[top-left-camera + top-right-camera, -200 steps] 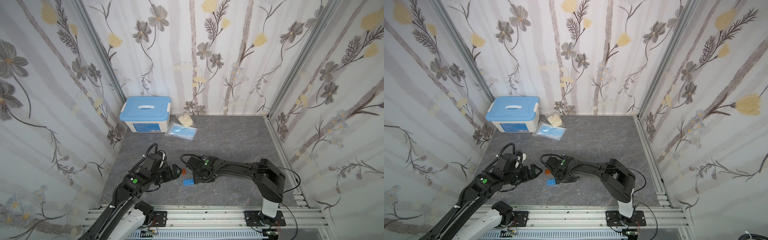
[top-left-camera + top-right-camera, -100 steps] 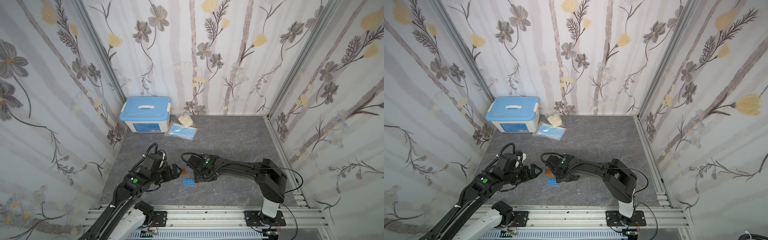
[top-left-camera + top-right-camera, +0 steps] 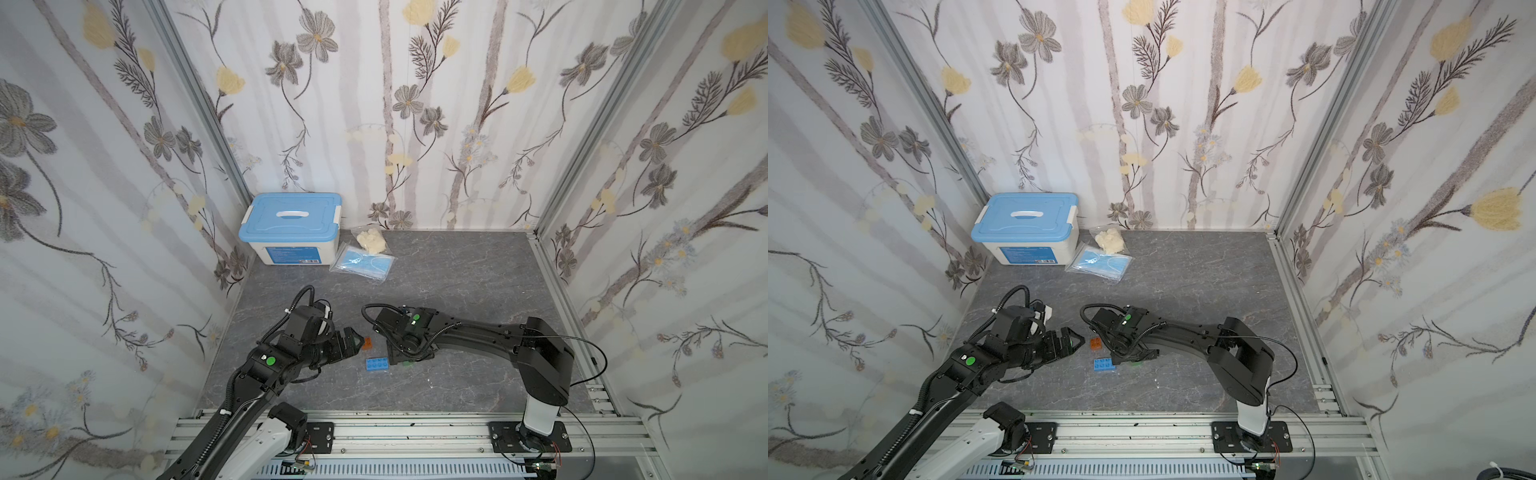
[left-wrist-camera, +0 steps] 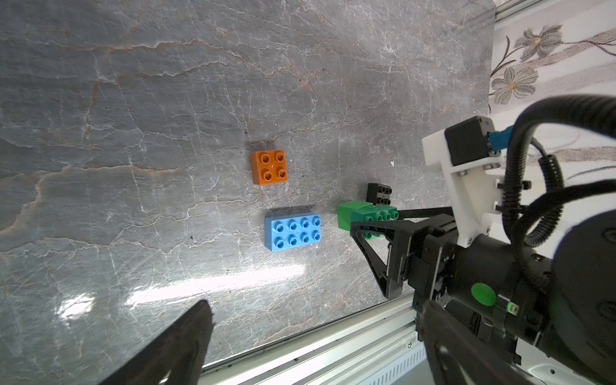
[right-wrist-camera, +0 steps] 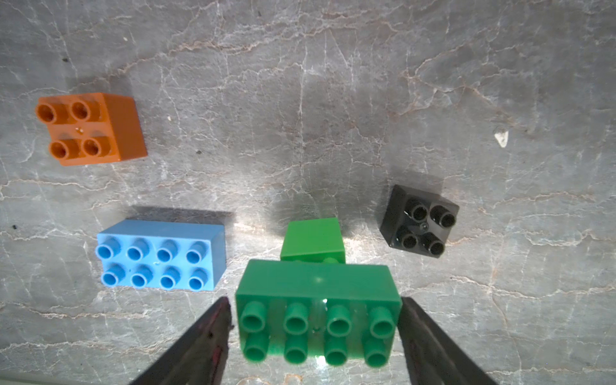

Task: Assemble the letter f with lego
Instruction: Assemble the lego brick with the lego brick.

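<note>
- Grey marble-look tabletop (image 3: 457, 282), floral walls on three sides. All the lego sits near its front edge, between the two arms.
- Right arm (image 3: 478, 332) reaches low across the table and its wrist covers most of the green lego in both top views.
- Left arm (image 3: 266, 365) angles in from the front corner, wrist low.
- White storage box with a blue lid (image 3: 291, 224) stands in the back corner, well apart from the bricks.
- Clear bag of blue face masks (image 3: 361, 264) lies just beside the box. A small bag of cream pieces (image 3: 372, 241) sits behind it by the wall.
- Right gripper (image 5: 315, 300): jaws released, one finger at each end of the dark green brick. There is a thin gap at one end, and contact at the other is unclear.
- Left gripper (image 3: 353, 338): jaws spread wide, nothing in them, tips well short of the orange brick.
- Dark green 2x4 brick (image 5: 316, 283), studs up, sits on top of the light green brick. Can't tell if it is pressed fully home.
- Light-blue 2x4 brick (image 5: 160, 256), studs up on the table, is just beside the green stack and not touching it.
- Light green brick (image 5: 313, 238) sticks out from under the dark green one. Its stud count is hidden.
- Orange 2x2 brick (image 5: 90, 128), studs up, lies alone, apart from the blue and farther from the front rail.
- Black 2x2 brick (image 5: 420, 221), studs up, sits turned at an angle. It is near the green stack on the side away from the blue and not touching it.
</note>
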Available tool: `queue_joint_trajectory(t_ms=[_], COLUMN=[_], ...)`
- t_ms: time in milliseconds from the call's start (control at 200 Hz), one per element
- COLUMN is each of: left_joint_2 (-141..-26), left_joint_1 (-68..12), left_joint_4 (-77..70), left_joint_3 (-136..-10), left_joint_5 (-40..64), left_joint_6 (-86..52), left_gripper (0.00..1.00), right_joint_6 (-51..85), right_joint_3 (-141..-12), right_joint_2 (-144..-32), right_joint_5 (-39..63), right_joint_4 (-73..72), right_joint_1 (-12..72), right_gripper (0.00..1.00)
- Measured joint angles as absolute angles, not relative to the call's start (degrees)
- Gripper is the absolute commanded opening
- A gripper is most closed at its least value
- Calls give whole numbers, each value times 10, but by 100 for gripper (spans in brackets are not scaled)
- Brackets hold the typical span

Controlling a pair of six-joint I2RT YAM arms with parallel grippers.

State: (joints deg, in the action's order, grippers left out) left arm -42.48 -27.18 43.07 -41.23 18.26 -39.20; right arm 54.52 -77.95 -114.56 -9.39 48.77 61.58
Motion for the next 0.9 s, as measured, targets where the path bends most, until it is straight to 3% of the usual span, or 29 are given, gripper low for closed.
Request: queue_joint_trajectory(t_ms=[300,634,899], left_joint_2=[-427,-427,-427], left_joint_1=[-270,-268,-268], left_joint_4=[430,430,430], left_joint_3=[-411,-411,-411], left_joint_5=[184,187,187], left_joint_6=[-392,-392,-392], left_gripper=[100,100,100], right_joint_6=[545,545,545], right_joint_3=[-780,-780,-781], right_joint_2=[-1146,-1152,-1154], right_joint_5=[-96,-98,-103], right_joint_4=[485,484,485], right_joint_1=[616,616,616], right_gripper=[71,70,62])
